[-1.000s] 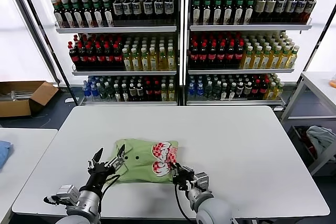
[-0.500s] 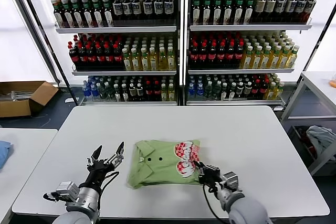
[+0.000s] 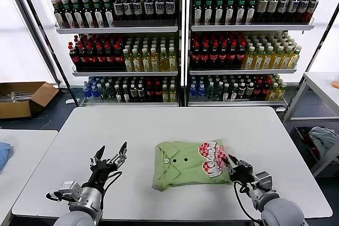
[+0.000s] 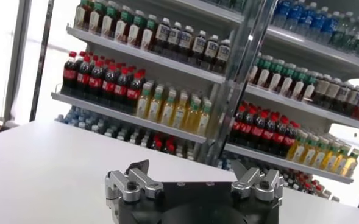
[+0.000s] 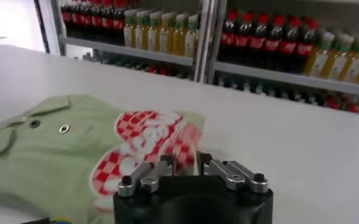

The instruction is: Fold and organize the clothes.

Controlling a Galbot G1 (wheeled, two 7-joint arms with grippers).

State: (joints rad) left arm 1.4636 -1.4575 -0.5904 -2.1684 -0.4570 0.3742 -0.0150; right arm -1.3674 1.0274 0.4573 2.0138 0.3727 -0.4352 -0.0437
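Note:
A folded light green polo shirt [image 3: 183, 166] lies front side up on the white table [image 3: 175, 125], right of centre near the front edge, with collar, buttons and red-and-white print showing. My right gripper [image 3: 233, 165] is at the shirt's right edge, opening around the fabric by the print. In the right wrist view the shirt [image 5: 57, 152] runs between the fingers of this gripper [image 5: 185, 161]. My left gripper [image 3: 111, 156] is open and empty above the table's front left, well apart from the shirt; the left wrist view shows its spread fingers [image 4: 188, 167] over bare table.
Shelves of bottles [image 3: 180, 41] stand behind the table. A second table with a blue cloth [image 3: 2, 154] is at the left, with a cardboard box [image 3: 24, 98] on the floor behind it. Another table and a bin of cloth [image 3: 323, 138] are at the right.
My right gripper has dragged the folded shirt to the right across the table, from left of centre to right of centre. The left gripper stayed open and in place.

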